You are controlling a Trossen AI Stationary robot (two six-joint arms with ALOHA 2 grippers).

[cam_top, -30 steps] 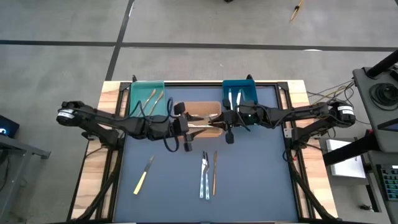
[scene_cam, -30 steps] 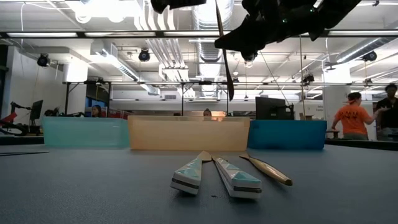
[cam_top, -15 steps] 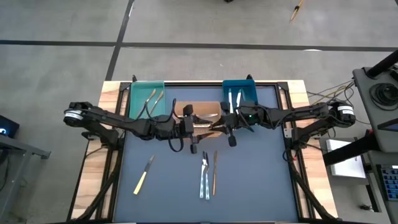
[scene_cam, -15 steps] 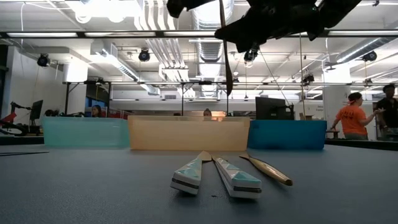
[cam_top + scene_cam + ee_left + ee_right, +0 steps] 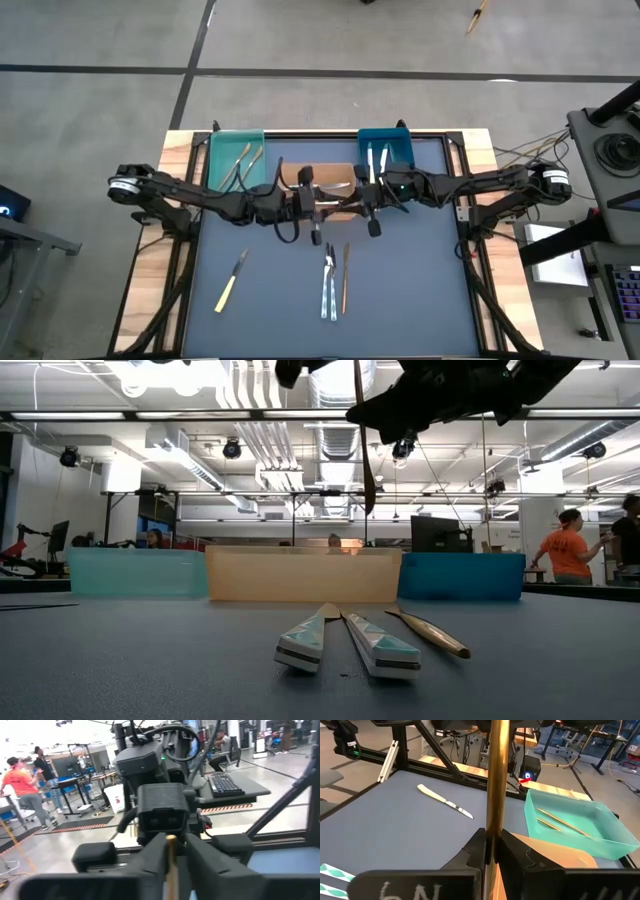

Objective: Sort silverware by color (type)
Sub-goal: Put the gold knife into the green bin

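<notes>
A dark blue-grey mat (image 5: 270,300) is laid over a wooden table (image 5: 150,270) with a black frame. Along its far edge three bins are set in a row: a teal bin (image 5: 236,158), an orange bin (image 5: 303,574) and a blue bin (image 5: 385,150).

Above the orange bin the two grippers are brought together over one gold utensil (image 5: 362,430). The right gripper (image 5: 491,851) is seen pinched on its shaft, which is held upright in the low view. The left gripper (image 5: 171,857) is drawn in close about the same piece from the other side; firm contact cannot be confirmed.

Other silverware is distributed as follows: two gold pieces (image 5: 559,821) in the teal bin, silver pieces (image 5: 375,157) in the blue bin, a cream-handled knife (image 5: 231,281) lying apart on the mat, and two patterned-handled pieces (image 5: 345,640) lying beside a gold knife (image 5: 430,631) at mid-mat.

Beyond the table a workshop is visible, with ceiling ducts, strip lights, desks and monitors. A person in an orange shirt (image 5: 566,547) is seen at the right of the low view.

Handwritten characters on the right wrist's near edge cannot be read reliably.
</notes>
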